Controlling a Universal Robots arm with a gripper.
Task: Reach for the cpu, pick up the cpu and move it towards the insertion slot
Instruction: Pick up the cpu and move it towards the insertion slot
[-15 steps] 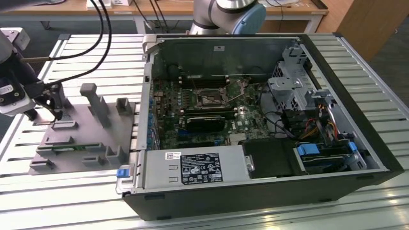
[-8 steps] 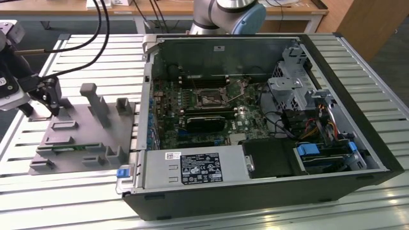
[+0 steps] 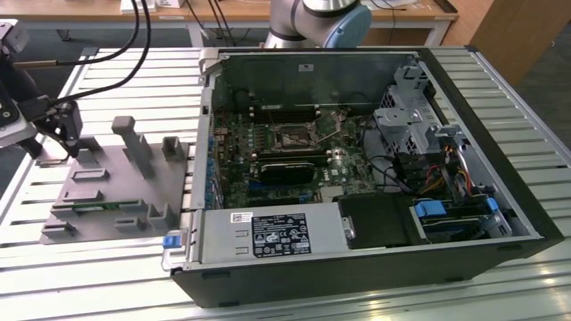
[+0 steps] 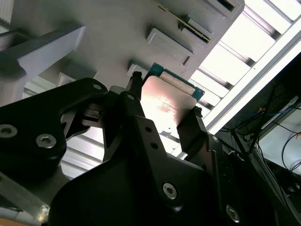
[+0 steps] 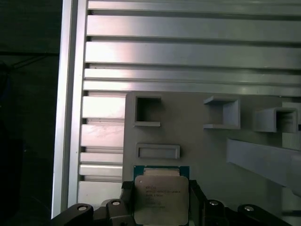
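- Second wrist view: end effector (image 4: 164, 107) clamped on cpu (image 4: 165, 96) edges, silver top up.
- Exterior view: arm (image 3: 16, 110) low at the exterior view's left, end effector pointing down over grey fixture (image 3: 107, 194) on desk (image 3: 116, 67).
- Insertion slot (image 3: 293, 137) inside open PC case (image 3: 499, 167), well apart from cpu.

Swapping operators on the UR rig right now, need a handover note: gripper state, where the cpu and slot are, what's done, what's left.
Gripper: at the exterior view's left, over the grey fixture tray, shut on the cpu, with fingers on two opposite edges in both wrist views.
Cpu: at the tray, lifted clear.
Insertion slot: on the motherboard inside the open PC case, well away from the gripper.
Done: reach, grasp and lift.
Left: the cpu has not been carried to the slot.
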